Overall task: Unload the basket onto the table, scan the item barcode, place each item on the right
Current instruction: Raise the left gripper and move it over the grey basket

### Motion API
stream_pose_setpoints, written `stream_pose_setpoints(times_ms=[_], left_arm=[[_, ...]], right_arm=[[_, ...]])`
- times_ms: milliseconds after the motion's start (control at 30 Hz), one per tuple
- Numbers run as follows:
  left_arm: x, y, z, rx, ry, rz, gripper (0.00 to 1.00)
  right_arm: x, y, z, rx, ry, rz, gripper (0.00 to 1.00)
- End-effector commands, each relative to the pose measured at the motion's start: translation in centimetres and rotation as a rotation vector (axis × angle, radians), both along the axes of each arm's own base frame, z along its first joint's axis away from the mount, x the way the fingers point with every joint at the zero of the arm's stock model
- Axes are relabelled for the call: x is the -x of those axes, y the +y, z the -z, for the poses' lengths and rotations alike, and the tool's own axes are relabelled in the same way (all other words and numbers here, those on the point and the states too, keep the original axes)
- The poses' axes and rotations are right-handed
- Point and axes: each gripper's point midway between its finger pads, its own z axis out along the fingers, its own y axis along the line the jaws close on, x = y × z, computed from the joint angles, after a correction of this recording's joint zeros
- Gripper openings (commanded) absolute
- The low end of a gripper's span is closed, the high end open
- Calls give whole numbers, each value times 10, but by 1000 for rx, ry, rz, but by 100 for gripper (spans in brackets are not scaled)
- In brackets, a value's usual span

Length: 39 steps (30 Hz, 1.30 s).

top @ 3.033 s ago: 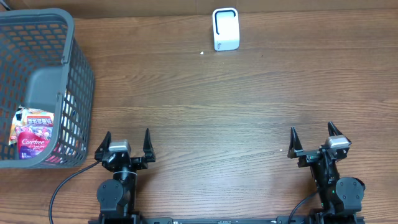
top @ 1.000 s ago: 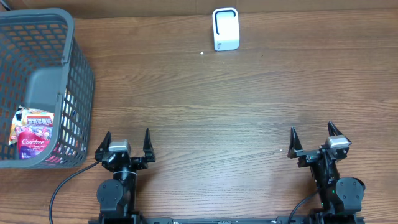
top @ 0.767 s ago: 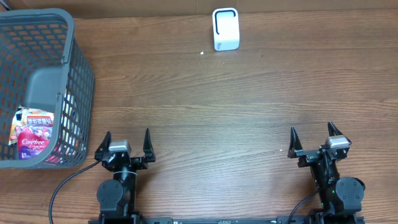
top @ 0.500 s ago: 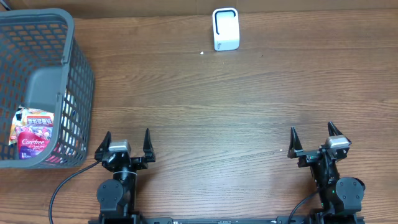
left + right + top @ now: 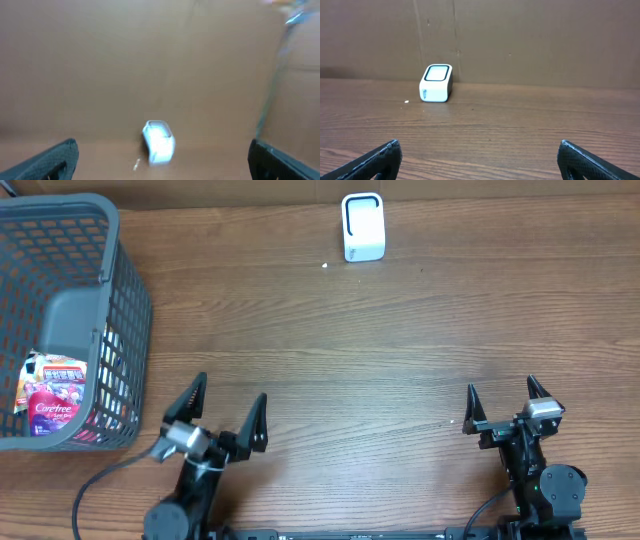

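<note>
Presently the pack [image 5: 50, 396] lies in the basket [image 5: 131, 310] at the surface's [image 5: 380, 350] left edge, near the left claw [image 5: 229, 392], well apart from the right claw [image 5: 502, 388]; both gape empty. Scanner [image 5: 362, 226]: far edge.

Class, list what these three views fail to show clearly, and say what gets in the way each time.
Overhead: the red printed packet shows no barcode; the grey mesh basket hides its lower edge behind its wall.
Overhead: the basket is cut off by the left edge.
Left wrist: the white box-shaped scanner is blurred; no detail.
</note>
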Motion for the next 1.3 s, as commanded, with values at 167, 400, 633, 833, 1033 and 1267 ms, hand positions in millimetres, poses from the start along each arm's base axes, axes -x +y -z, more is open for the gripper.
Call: stream_pose_setpoints(times_ms=[167, 400, 633, 833, 1033, 1267], left_arm=[[33, -13, -71, -276, -170, -28, 100], [50, 48, -154, -288, -37, -403, 100], [20, 19, -156, -374, 360, -161, 100], [-20, 27, -163, -355, 521, -180, 100], [-45, 68, -167, -264, 901, -379, 100], [-62, 97, -203, -229, 977, -469, 100]], right_arm=[[0, -4, 2, 1, -4, 18, 100], [0, -4, 2, 1, -4, 18, 100], [0, -4, 2, 1, -4, 18, 100], [0, -4, 2, 1, -4, 18, 100], [0, -4, 2, 1, -4, 18, 100], [0, -4, 2, 1, -4, 18, 100]])
